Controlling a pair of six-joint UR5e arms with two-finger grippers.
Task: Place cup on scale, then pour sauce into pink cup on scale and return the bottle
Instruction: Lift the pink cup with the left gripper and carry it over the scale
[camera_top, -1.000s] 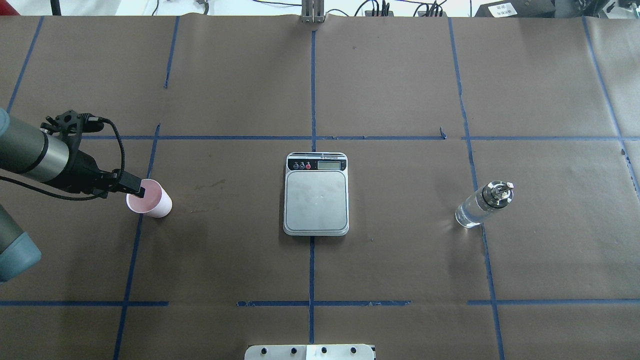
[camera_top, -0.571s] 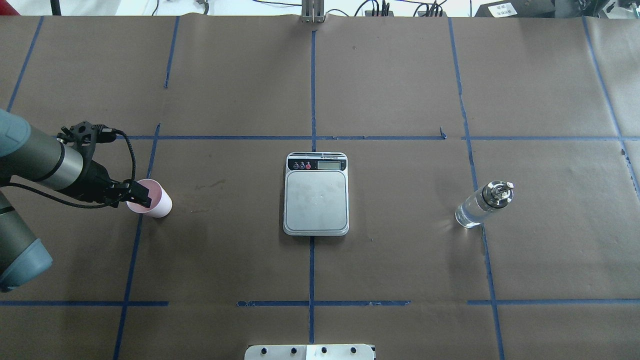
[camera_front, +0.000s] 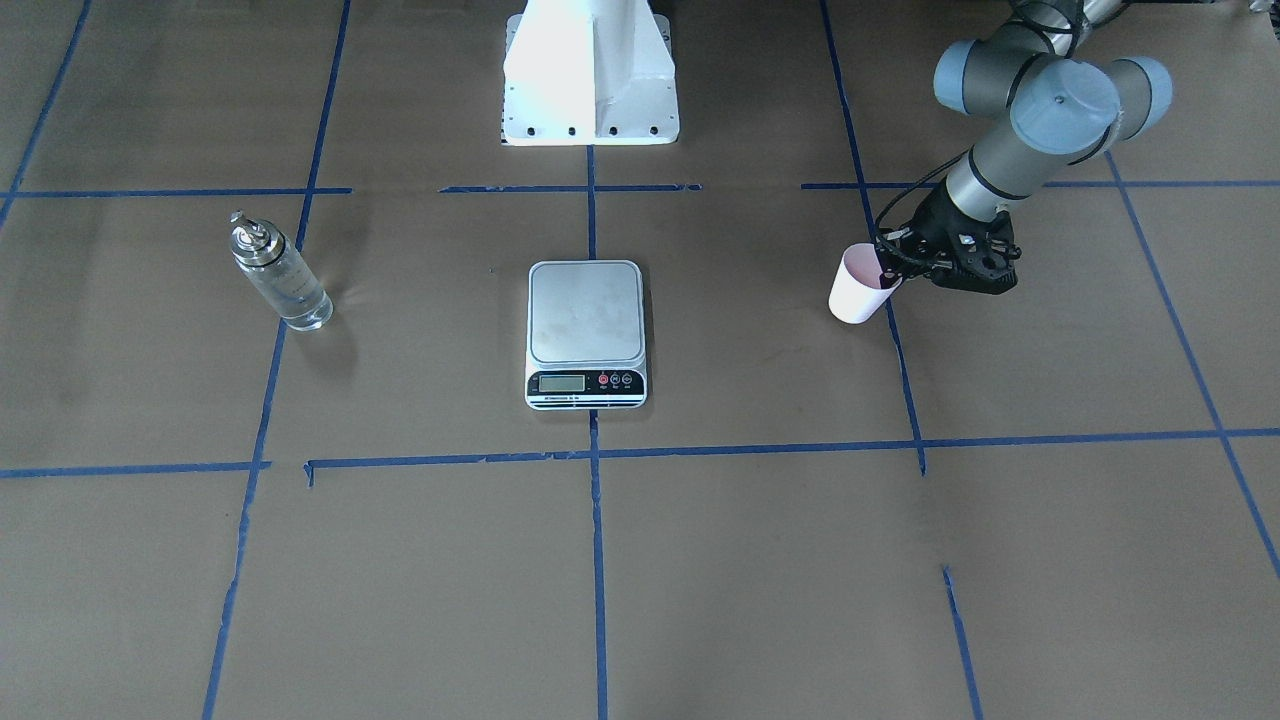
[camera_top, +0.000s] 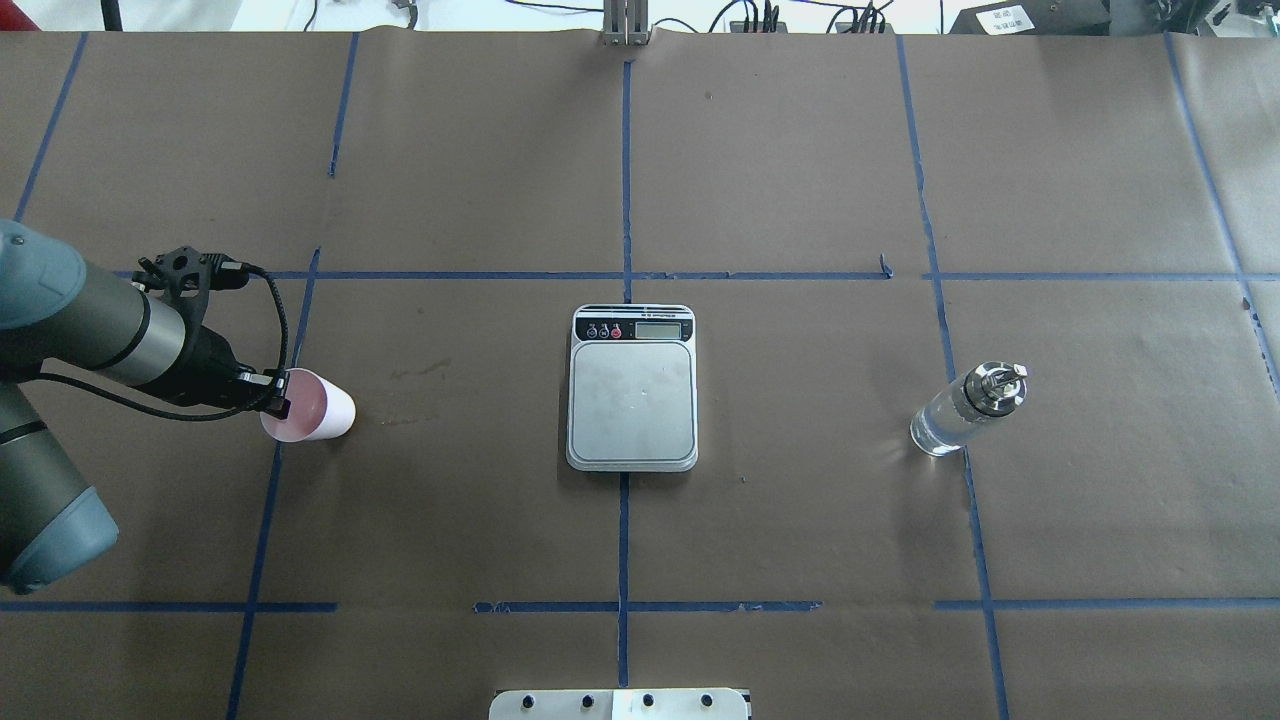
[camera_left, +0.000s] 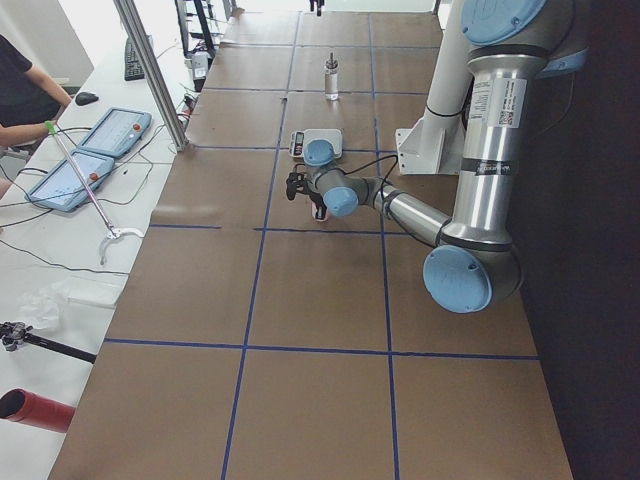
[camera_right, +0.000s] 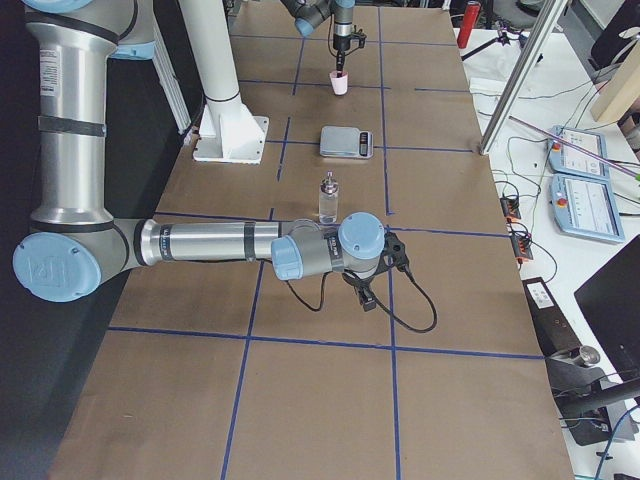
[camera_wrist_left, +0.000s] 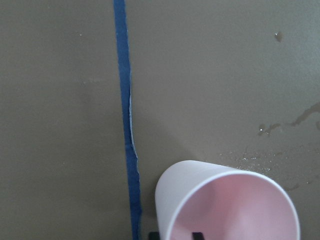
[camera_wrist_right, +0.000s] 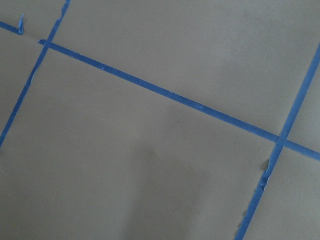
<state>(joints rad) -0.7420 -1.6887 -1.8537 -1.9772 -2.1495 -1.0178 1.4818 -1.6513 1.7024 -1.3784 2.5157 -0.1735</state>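
Brown-paper worktop w/ blue tape grid; scale centre, bottle right. L pincer clamps cup rim, left. R pincer: open, empty. Tablets on side desk.

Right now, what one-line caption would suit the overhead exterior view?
Left gripper grips the upright cup by its rim; scale sits at centre, bottle stands upright at right.

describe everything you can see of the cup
The cup is small, tapered, paper-looking, white outside, pale pink inside, seemingly empty. It is well left of the scale, by a blue tape line, upright with its mouth up toward the left gripper, whose fingers pinch its rim, one inside.
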